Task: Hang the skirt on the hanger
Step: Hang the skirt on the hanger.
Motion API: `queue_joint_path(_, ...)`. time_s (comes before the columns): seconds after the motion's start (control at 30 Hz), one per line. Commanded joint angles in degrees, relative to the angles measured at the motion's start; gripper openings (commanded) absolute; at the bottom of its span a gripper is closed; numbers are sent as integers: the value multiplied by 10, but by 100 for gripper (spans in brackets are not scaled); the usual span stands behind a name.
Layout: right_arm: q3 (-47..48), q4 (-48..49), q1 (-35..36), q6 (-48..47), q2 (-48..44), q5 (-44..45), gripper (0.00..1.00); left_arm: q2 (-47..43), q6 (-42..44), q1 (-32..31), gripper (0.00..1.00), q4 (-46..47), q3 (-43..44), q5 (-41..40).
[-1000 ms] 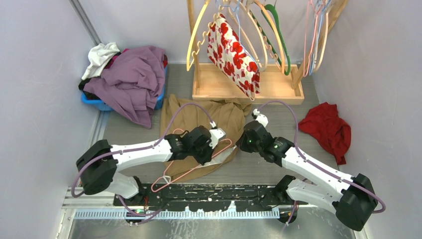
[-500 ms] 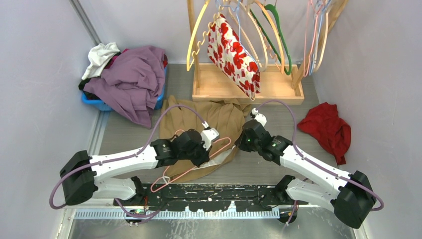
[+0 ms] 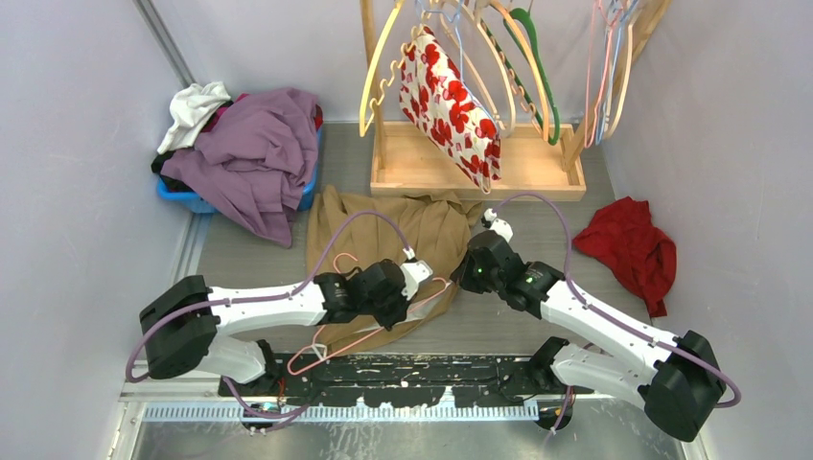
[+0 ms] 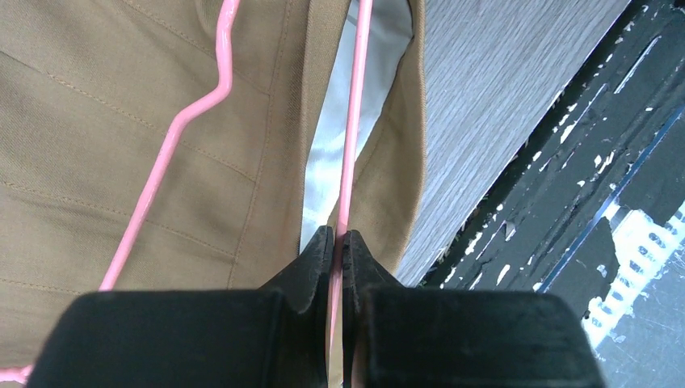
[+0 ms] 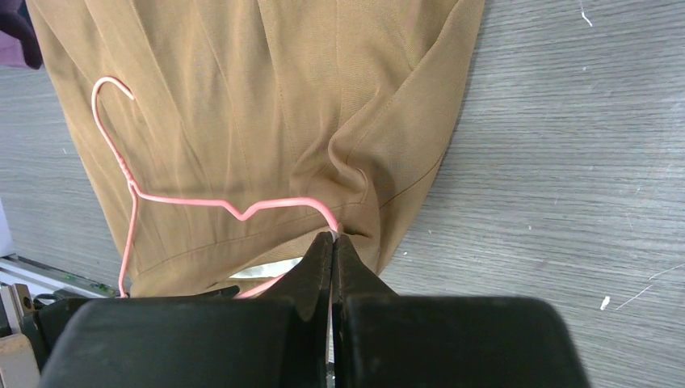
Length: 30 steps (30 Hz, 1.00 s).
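Note:
The tan skirt lies flat on the grey table, its waist toward the arms. A pink wire hanger lies on it, hook toward the far left. My left gripper is shut on the hanger's straight bottom bar, which crosses the white lining at the skirt's waist opening. My right gripper is shut at the waist edge of the skirt, right where the hanger's corner ends, and the fabric puckers toward the jaws.
A blue bin heaped with purple and white clothes stands at the back left. A wooden rack with several hangers and a red-flowered garment is at the back. A red cloth lies right. A black rail runs along the near edge.
My left arm has shifted with the hanger, swinging left and then back. The hanger's hook now shows on the skirt left of the gripper. My right arm has stayed put.

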Motion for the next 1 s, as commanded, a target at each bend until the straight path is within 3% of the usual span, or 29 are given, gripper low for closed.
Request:
queue_joint_path(0.0, 12, 27, -3, 4, -16, 0, 1, -4, -10, -5, 0, 19, 2, -12)
queue_joint_path(0.4, 10, 51, -4, 7, 7, -6, 1, -22, -11, -24, 0, 87, -31, -14)
queue_joint_path(0.97, -1, 58, -10, 12, 9, -11, 1, -96, -13, -31, 0, 94, -60, -47)
